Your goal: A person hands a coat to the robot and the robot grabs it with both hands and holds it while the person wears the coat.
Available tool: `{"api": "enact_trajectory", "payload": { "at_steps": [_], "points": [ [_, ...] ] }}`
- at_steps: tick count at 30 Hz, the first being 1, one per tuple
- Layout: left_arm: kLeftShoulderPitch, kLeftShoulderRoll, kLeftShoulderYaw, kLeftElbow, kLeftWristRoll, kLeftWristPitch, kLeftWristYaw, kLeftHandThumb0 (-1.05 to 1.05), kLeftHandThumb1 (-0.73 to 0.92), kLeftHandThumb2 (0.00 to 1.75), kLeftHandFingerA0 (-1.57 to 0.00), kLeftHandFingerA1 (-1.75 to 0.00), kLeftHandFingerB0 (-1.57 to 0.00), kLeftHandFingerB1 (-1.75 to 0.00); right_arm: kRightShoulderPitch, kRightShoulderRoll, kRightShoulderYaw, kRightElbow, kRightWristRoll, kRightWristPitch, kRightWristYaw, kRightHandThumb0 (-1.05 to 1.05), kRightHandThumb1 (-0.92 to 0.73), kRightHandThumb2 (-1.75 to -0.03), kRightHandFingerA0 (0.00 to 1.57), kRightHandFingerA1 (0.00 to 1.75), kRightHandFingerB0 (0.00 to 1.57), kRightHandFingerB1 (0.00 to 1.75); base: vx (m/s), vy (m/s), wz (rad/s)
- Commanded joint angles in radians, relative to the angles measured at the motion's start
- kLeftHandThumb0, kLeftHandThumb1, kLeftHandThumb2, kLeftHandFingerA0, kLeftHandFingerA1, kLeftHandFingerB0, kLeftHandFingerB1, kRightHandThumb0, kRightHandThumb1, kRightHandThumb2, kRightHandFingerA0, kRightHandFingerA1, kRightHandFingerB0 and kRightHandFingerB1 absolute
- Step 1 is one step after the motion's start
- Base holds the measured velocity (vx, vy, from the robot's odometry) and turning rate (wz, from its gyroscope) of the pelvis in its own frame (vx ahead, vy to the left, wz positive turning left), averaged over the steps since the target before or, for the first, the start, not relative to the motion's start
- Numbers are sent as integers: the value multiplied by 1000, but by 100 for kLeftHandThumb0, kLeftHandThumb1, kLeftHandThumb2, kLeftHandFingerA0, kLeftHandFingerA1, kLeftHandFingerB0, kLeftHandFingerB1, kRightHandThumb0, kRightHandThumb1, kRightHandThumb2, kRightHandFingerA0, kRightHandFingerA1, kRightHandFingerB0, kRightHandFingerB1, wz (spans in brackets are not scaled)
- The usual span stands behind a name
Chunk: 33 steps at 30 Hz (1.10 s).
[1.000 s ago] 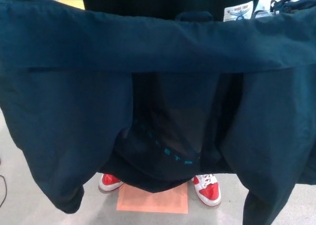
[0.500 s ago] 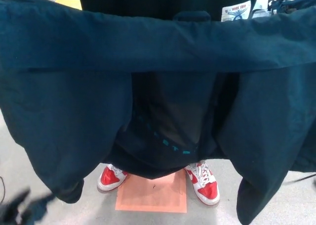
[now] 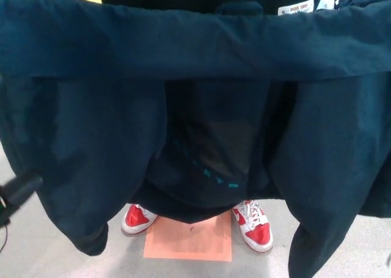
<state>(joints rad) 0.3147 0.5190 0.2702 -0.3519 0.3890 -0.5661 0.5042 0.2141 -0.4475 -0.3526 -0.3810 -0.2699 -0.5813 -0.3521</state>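
Dark navy fabric coat [image 3: 183,52] spread wide as before; black left hand [image 3: 18,189] newly risen at lower left — fingers' state indiscernible, no grasp evident; right hand unseen.

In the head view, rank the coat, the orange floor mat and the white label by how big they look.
1. coat, fills most of the view, though nearest the camera
2. orange mat, partly hidden
3. white label, partly hidden

Person wears red-and-white sneakers [image 3: 252,226] with white laces and dark clothing printed with small teal lettering [image 3: 215,175] near the hem.
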Motion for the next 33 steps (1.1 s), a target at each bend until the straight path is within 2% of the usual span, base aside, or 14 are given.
{"api": "enact_trajectory", "payload": {
  "at_steps": [1, 4, 5, 6, 7, 9, 10, 11, 12, 13, 17, 19, 21, 33],
  "points": [
    [-62, 52, 186, -166, -238, -92, -87, -73, 57, 87, -23, -44, -10, -42, -109, -78, -129, -118, 219, -2, 79, -72, -68, -97, 46, 58, 5, 34, 0, 0, 0],
    [-98, 57, 222, -192, -251, -82, -111, -72, 58, 87, -15, -40, -11, -41, -117, -102, -163, -181, 239, 85, 121, -74, -65, -97, 38, 57, 3, 31, 0, 0, 0],
    [-138, 87, 232, -188, -263, -59, -135, -36, 42, 98, 0, -48, 0, -48, -135, -137, -183, -207, 226, 152, 153, -76, -82, -65, 38, 47, 4, 26, 0, 0, 0],
    [-159, 98, 235, -183, -267, -46, -148, -36, 39, 97, 0, -48, 0, -48, -149, -155, -182, -212, 243, 180, 172, -84, -66, -99, 29, 54, 5, 30, 0, 0, 0],
    [-191, 118, 230, -177, -283, -20, -169, -37, 36, 95, 0, -49, 0, -47, -175, -186, -175, -208, 273, 208, 199, -77, -77, -64, 34, 42, 8, 29, 0, 0, 0],
    [-261, 180, 200, -154, -362, 29, -245, -37, 35, 94, 0, -49, 0, -47, -211, -253, -171, -205, 320, 280, 265, -80, -79, -65, 33, 42, 7, 28, 0, 0, 0],
    [-282, 196, 191, -142, -376, 43, -265, -37, 34, 94, 0, -49, 0, -47, -220, -272, -171, -201, 316, 298, 282, -86, -67, -102, 26, 52, 5, 30, 0, 0, 0],
    [-302, 211, 183, -130, -385, 55, -284, -37, 34, 94, 0, -49, 0, -47, -230, -291, -171, -195, 308, 312, 295, -86, -67, -102, 26, 52, 5, 30, 0, 0, 0],
    [-365, 248, 161, -84, -382, 86, -319, -38, 33, 94, 0, -49, 0, -47, -272, -337, -150, -163, 304, 332, 330, -83, -82, -65, 29, 39, 9, 26, 0, 0, 0],
    [-426, 299, 129, -33, -322, 149, -367, -85, 59, 94, -9, -19, -9, -35, -315, -413, -121, -124, 332, 391, 403, -85, -80, -66, 19, 37, 8, 26, 0, 0, 0],
    [-593, 410, 26, 122, -274, 201, -495, -80, 57, 95, -4, -30, -5, -38, -445, -531, -19, -49, 337, 486, 512, -86, -62, -98, 9, 43, 3, 34, 0, 0, 0],
    [-650, 450, -16, 155, -257, 233, -550, -80, 58, 98, -5, -31, -5, -35, -491, -560, 19, -22, 330, 490, 544, -84, -76, -63, 20, 32, 8, 26, 0, 0, 0],
    [-744, 496, -84, 183, -265, 313, -650, -83, 57, 98, -4, -29, -4, -35, -572, -626, 85, 19, 303, 499, 618, -81, -62, -103, 1, 40, 0, 20, 0, 0, 0],
    [-985, 600, -330, 293, -192, 376, -999, -93, 61, 100, -4, -18, -12, -27, -909, -697, 368, 153, 296, 594, 961, -87, -61, -101, 3, 35, 1, 10, 0, 0, 0]
  ]
}}
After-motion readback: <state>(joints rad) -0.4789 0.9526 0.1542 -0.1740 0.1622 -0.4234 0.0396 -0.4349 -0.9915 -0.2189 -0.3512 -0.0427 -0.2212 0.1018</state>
